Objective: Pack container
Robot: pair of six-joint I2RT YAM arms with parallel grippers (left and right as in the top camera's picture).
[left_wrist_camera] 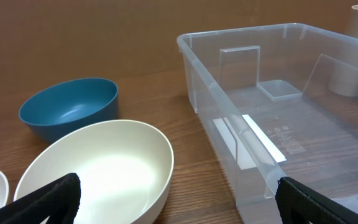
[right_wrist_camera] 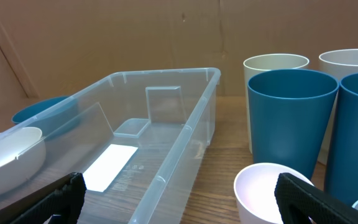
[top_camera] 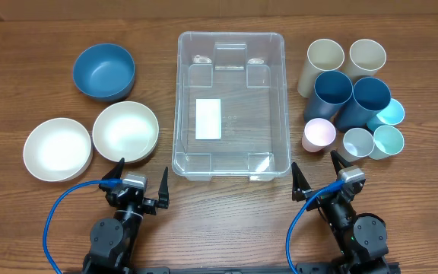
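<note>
From overhead, the clear container (top_camera: pixel 238 99) sits mid-table and empty, with bare table (top_camera: pixel 226 221) open along its near edge. The left gripper (top_camera: pixel 141 181) and right gripper (top_camera: pixel 316 173) sit just off its near corners, both spread wide and holding nothing. Two white bowls (top_camera: pixel 125 131) and a blue bowl (top_camera: pixel 103 71) lie to its left; cups (top_camera: pixel 325 65) crowd its right.

In the left wrist view, the container's near corner lies ahead-right, with a white bowl close ahead-left.

In the right wrist view, the container lies ahead-left. A pink cup (right_wrist_camera: pixel 272 190) stands close ahead-right, with tall blue cups (right_wrist_camera: pixel 291 112) behind it.
</note>
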